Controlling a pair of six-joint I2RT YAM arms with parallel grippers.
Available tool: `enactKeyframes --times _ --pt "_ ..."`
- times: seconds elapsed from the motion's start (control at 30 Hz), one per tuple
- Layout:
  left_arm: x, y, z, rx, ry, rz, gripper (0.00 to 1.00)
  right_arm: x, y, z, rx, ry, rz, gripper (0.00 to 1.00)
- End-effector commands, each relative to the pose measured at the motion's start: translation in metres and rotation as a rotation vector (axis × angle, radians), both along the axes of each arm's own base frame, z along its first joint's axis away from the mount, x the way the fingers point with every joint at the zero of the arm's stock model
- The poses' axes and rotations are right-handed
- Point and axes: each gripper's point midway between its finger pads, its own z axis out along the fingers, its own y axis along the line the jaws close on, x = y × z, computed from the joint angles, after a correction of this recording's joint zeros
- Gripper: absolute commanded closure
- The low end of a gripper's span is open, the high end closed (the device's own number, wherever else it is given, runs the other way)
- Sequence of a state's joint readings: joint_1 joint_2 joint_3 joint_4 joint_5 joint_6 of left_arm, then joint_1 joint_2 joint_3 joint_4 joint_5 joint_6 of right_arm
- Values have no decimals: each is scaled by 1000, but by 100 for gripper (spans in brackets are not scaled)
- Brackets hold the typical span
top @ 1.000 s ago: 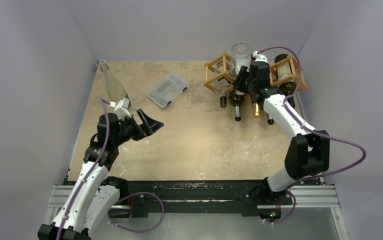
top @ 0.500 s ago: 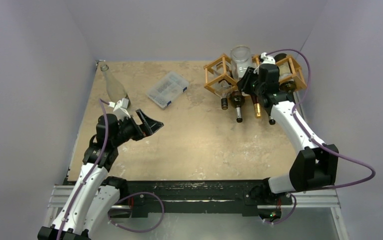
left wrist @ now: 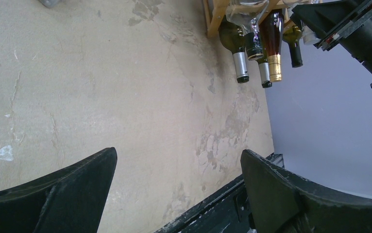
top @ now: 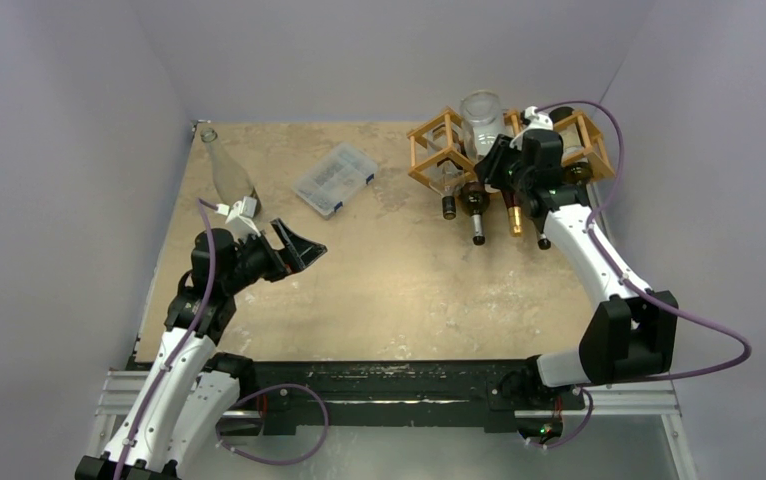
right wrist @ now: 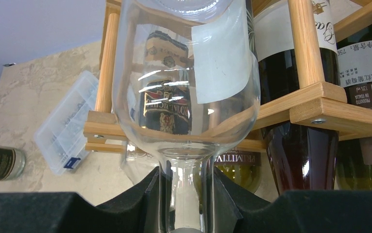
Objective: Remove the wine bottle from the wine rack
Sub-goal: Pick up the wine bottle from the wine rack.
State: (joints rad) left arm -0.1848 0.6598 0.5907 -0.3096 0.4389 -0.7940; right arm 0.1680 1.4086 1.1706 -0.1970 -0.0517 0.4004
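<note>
My right end effector [right wrist: 186, 194] has shifted right yet stays clamped on the neck of the clear bottle [right wrist: 184, 73], still nested in the rack [right wrist: 315, 104] at upper right, so pulling it free remains; my left end effector [left wrist: 178, 160] idles wide open.
</note>
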Motion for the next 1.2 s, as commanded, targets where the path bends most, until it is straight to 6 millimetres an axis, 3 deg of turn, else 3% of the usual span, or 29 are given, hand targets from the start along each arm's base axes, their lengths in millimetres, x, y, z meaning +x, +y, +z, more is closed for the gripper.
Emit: enactKeyframes --times 0.0,0.33,1.17 --pt "-2 -3 3 -18 -9 -13 0 2 15 53 32 -183 94 100" --pt "-2 -5 5 -23 -17 -28 0 0 16 79 54 -239 131 100" --pt "-3 -8 10 -31 -29 -43 0 -2 15 115 141 -299 166 100"
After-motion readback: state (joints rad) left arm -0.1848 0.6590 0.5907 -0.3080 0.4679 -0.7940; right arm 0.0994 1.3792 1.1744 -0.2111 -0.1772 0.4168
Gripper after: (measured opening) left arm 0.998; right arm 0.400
